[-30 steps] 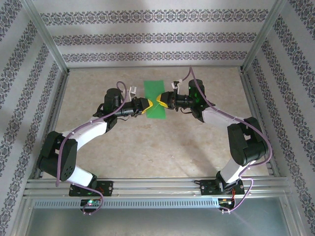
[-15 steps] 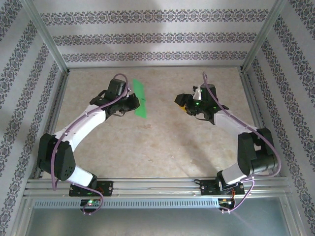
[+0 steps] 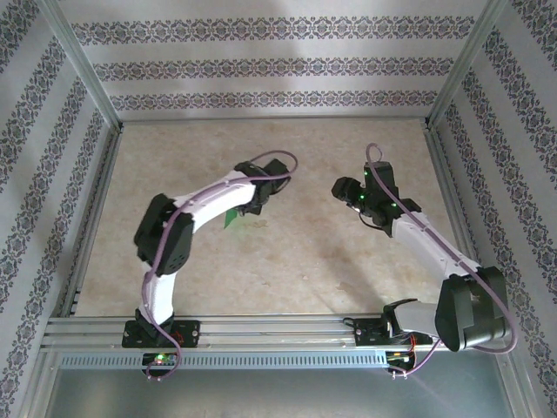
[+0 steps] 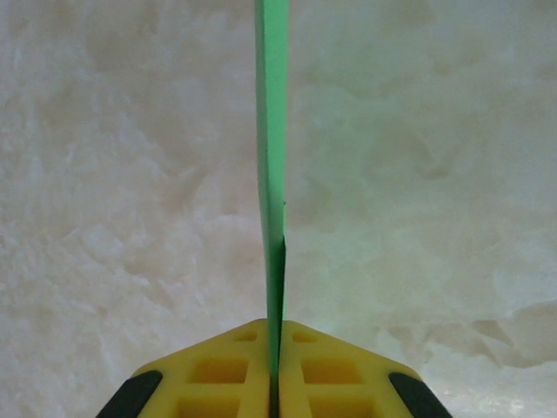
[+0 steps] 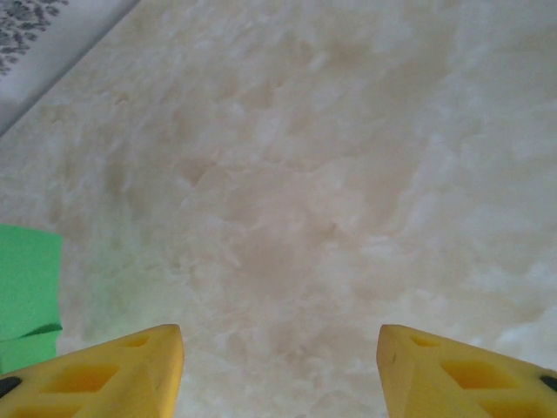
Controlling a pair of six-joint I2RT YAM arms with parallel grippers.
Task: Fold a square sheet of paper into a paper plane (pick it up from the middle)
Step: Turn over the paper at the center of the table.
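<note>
**A:** Start with the biggest thing.

**B:** The bench [image 3: 287, 261]. It has a pale marbled surface, with a metal frame [image 3: 87, 104] and patterned walls [image 3: 278, 65] around it.

**A:** And the arms?

**B:** The left arm [image 3: 209, 198] rises from its base at 7 o'clock. It bends at the elbow and reaches toward 1 o'clock, so its wrist ends close to the bench centre. The right arm [image 3: 426, 235] comes up from 5 o'clock and stretches toward 11 o'clock. Its head sits at about 2 o'clock from the centre, well apart from the left wrist.

**A:** Where is the sheet of paper [image 3: 231, 218]?

**B:** From above, a small green patch peeks out beside the left forearm, just at 9 o'clock from the bench centre. In the left wrist view the sheet of paper [image 4: 271, 157] is seen edge-on, a thin green strip running from the jaws straight toward 12 o'clock. Near the jaws a second, darker layer shows. I cannot tell whether it touches the bench.

**A:** What are the left jaws doing?

**B:** They are pressed together, with the yellow fingers [image 4: 218, 374] pinching the sheet's near edge.

**A:** And the right jaws?

**B:** They are spread wide. The two yellow fingers [image 5: 122, 361] sit at 7 and 5 o'clock of the right wrist view, with bare bench between them. A corner of the green sheet [image 5: 26, 279] shows at 9 o'clock, clear of them.
</note>
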